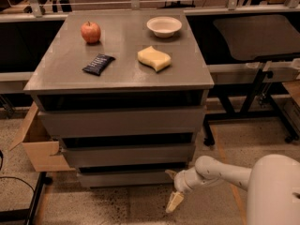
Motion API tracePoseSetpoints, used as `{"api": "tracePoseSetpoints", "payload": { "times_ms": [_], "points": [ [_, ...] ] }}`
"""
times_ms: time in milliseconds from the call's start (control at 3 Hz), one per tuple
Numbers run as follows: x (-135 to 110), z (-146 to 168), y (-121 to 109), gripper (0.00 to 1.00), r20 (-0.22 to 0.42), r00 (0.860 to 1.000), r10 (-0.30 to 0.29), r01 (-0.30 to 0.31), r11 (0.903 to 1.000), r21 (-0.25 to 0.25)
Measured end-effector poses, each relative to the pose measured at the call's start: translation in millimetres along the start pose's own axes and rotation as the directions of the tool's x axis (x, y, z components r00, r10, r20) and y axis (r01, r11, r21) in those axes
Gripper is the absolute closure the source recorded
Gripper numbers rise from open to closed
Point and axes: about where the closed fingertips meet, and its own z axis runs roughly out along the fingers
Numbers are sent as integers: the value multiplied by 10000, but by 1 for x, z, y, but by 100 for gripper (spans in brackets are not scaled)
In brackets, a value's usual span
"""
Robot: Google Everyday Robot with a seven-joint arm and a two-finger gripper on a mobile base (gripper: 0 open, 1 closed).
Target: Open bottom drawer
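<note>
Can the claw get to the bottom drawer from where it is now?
Probably yes. The claw, fingers apart, is low by the right end of the bottom drawer, about level with its front. Nothing seems to stand between them.

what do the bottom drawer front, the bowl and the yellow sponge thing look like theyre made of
Bottom drawer: likely painted or laminated board; flat, matte grey-brown, no visible grain. Bowl: smooth off-white, plastic or ceramic; the look leaves it open. Sponge: probably soft foam, judging by its matte yellow, curvy-edged block. The hand hangs open by the drawer's right end.
</note>
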Motion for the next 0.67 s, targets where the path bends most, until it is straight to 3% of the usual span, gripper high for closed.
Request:
{"api": "tracePoseSetpoints", "payload": {
  "times_ms": [667],
  "points": [
    [2, 41, -28, 0, -593, 9975, -395, 440, 9960, 775]
  ]
}}
